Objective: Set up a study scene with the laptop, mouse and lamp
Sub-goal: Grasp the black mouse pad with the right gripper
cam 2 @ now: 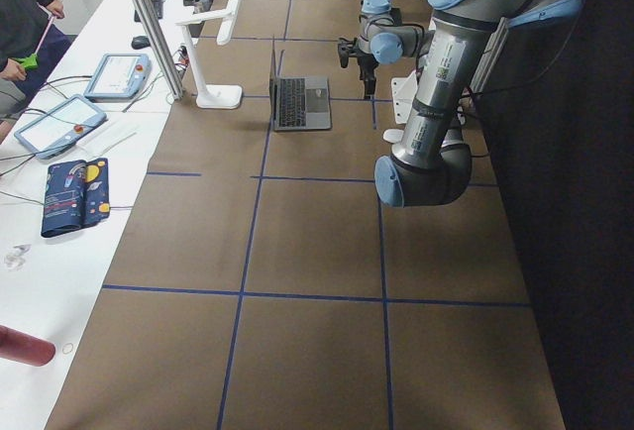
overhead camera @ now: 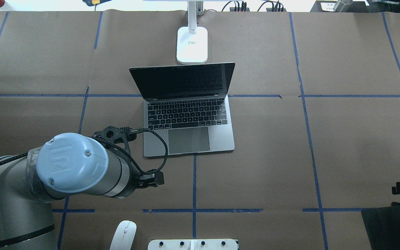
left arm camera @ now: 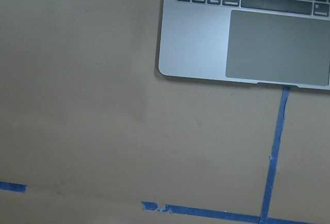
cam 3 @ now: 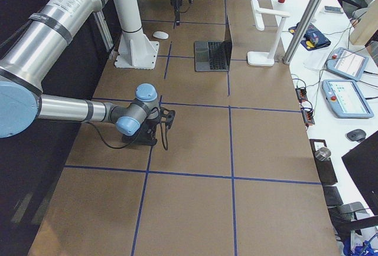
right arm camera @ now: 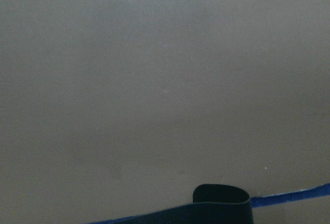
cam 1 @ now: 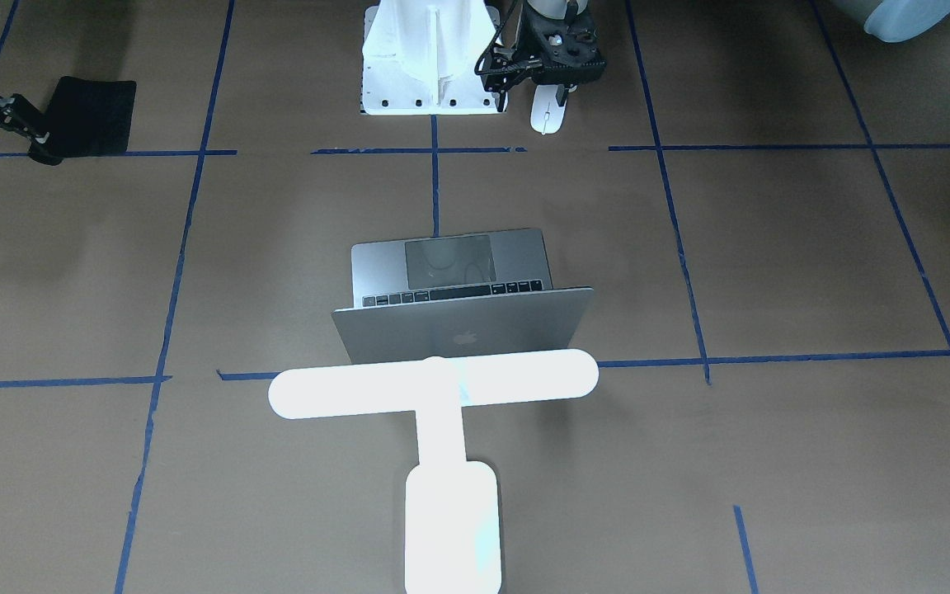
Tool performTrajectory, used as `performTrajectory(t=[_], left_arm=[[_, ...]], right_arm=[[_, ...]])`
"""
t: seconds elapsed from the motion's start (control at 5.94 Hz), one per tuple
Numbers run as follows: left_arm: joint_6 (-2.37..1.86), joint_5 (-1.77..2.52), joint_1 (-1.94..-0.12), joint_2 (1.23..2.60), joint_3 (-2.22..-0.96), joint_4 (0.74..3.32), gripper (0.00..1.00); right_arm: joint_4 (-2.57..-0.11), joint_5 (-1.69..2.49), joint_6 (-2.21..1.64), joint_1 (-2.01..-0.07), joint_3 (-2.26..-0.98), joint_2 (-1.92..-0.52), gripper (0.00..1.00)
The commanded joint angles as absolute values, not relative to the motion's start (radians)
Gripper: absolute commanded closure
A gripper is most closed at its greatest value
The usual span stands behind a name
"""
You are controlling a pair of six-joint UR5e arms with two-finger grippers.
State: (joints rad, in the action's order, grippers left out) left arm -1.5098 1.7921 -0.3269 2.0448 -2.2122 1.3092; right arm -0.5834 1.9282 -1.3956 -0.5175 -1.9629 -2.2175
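Note:
The laptop (cam 1: 458,264) stands open mid-table, also in the overhead view (overhead camera: 189,139); its front left corner shows in the left wrist view (left arm camera: 206,43). The lamp (cam 1: 434,388) stands behind the lid, its base (overhead camera: 192,45) at the table's far side. The mouse (cam 1: 547,115) lies near the robot's base, left of the stand, also in the overhead view (overhead camera: 123,234). My left gripper (cam 1: 562,92) hangs above the table between mouse and laptop; its jaws are open. My right gripper (cam 1: 42,151) is low at the edge of a black mat (cam 1: 91,115); it is open.
The white bolted stand (cam 1: 430,58) sits at the near middle edge by the mouse. The black mat (overhead camera: 389,225) lies at the robot's right front, one edge curled up in the right wrist view (right arm camera: 221,198). Blue tape lines cross the brown paper. Side benches hold tablets and gear.

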Motion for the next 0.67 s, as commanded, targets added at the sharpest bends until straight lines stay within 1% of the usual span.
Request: performTrajectory(t=[0.0,0.34,0.51], left_arm=[[-1.509,1.793,-0.327,2.043,-2.236,1.305,0.0],[-1.509,1.793,-0.327,2.045,-2.238,1.305,0.0],[-1.509,1.793,-0.327,2.045,-2.238,1.305,0.0]], right_arm=[[-0.494,1.809,-1.509,-0.331,-1.922,-2.249,0.0],[-0.425,1.779,-1.534,-0.275,-1.858,-2.263,0.0],[-0.425,1.781,-1.535,-0.267,-1.853,-2.266,0.0]])
